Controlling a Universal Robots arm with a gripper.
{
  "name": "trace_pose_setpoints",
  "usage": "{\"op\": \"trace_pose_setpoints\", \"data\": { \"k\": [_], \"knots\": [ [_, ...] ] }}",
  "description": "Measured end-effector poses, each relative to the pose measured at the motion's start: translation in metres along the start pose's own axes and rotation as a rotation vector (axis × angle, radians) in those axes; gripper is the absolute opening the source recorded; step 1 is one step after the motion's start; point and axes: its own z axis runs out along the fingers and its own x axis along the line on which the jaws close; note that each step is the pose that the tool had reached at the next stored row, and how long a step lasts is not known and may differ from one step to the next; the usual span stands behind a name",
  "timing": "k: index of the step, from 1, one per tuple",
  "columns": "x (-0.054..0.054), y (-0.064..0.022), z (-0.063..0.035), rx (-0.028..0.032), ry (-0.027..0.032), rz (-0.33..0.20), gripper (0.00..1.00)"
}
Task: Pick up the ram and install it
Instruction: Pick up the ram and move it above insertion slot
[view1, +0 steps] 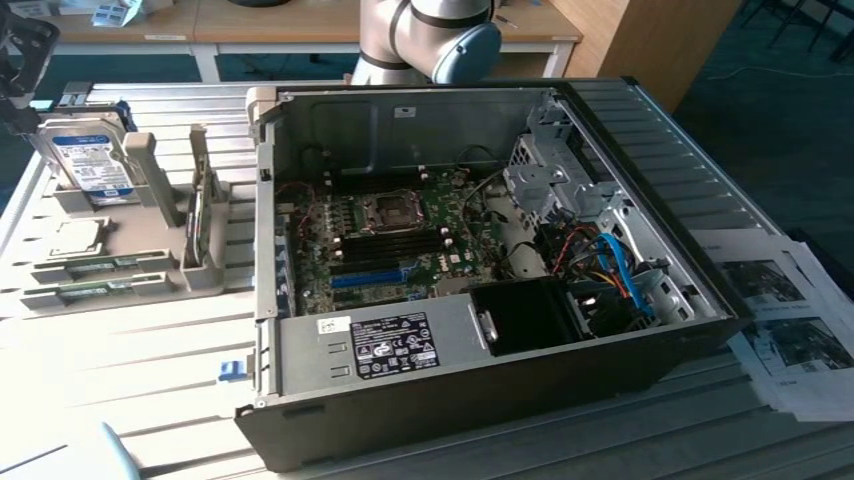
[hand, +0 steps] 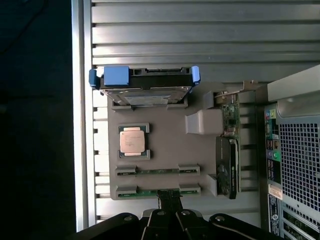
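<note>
Two ram sticks lie edge-up in the slots of a grey holder tray (hand: 165, 135): one ram stick (hand: 157, 171) (view1: 100, 265) and a second ram stick (hand: 150, 190) (view1: 94, 292) at the tray's front edge. My gripper (hand: 170, 196) hangs well above the tray with its dark fingers pressed together and nothing between them. Its tips line up over the front ram stick. The open computer case (view1: 467, 260) shows the motherboard (view1: 387, 240) with its memory slots beside the processor socket.
The same tray carries a hard drive (hand: 145, 85) (view1: 87, 165) with blue rails, a square silver processor (hand: 133, 141) (view1: 78, 238) and an upright graphics card (hand: 227, 165) (view1: 198, 215). The arm's joint (view1: 427, 40) stands behind the case. Printed sheets (view1: 787, 330) lie at the exterior view's right.
</note>
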Motion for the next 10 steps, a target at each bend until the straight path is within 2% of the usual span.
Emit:
{"op": "trace_pose_setpoints", "data": {
  "k": [10],
  "knots": [
    [0.0000, 0.0001, 0.0001, -0.0014, 0.0033, -0.088, 0.10]
  ]
}}
